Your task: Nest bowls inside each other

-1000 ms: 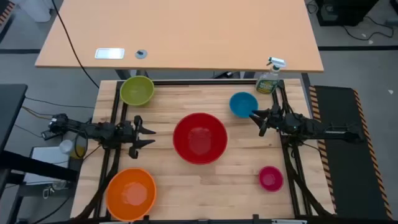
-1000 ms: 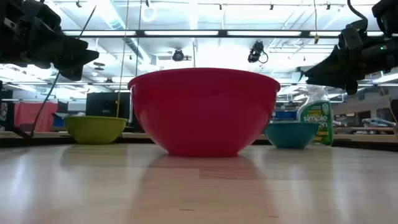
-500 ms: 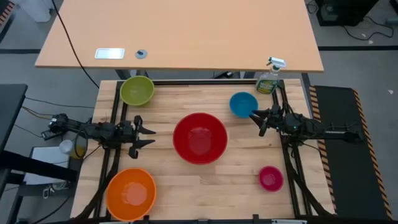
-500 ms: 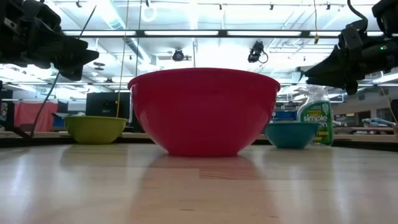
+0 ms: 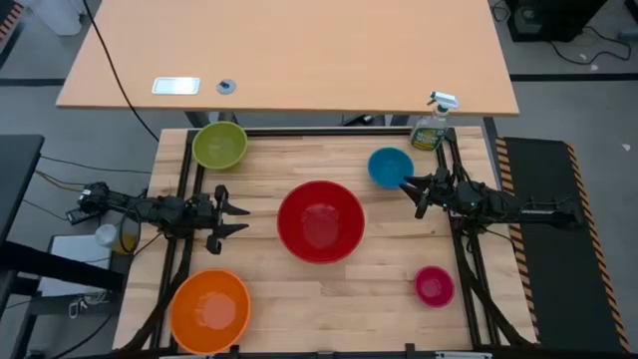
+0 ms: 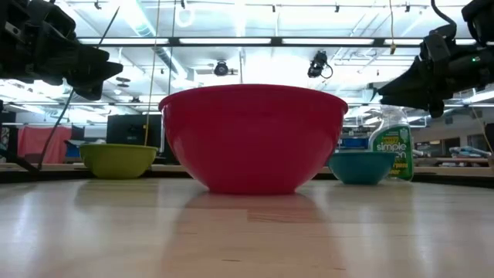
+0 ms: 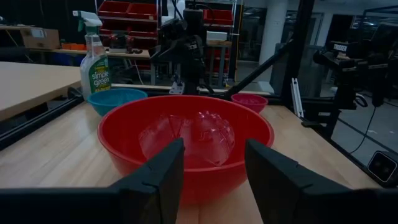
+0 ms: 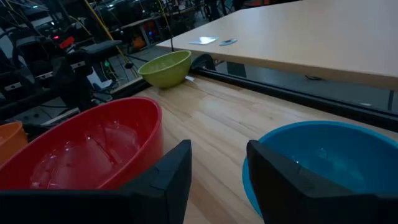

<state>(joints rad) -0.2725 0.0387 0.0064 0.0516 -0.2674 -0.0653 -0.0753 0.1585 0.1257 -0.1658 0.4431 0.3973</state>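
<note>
I am looking down on a wooden counter with five bowls, all standing apart and none nested yet. The red bowl sits in the middle. The orange bowl is at the near left corner, the green bowl at the far left, the blue bowl at the far right, and the pink bowl at the near right. A spray bottle stands at the far right edge, just beyond the blue bowl.

My left end effector hovers left of the red bowl, facing it, fingers parted and holding nothing. My right end effector hovers at the blue bowl's near edge, fingers also parted and empty. In the right wrist view its fingers frame the gap between the red bowl and the blue bowl.

I judge the task has not begun, and order matters: orange goes into red first, then green, blue, pink. The left arm is nearest the orange bowl, so I would send it there. To do it well I would bring one finger inside the rim and one outside, pinch the wall, lift clear of the red bowl's rim, centre over it and lower before letting go. These glossy bowls may slip or tip in a one-sided pinch, so I would lift slowly and keep the right arm clear.
</note>
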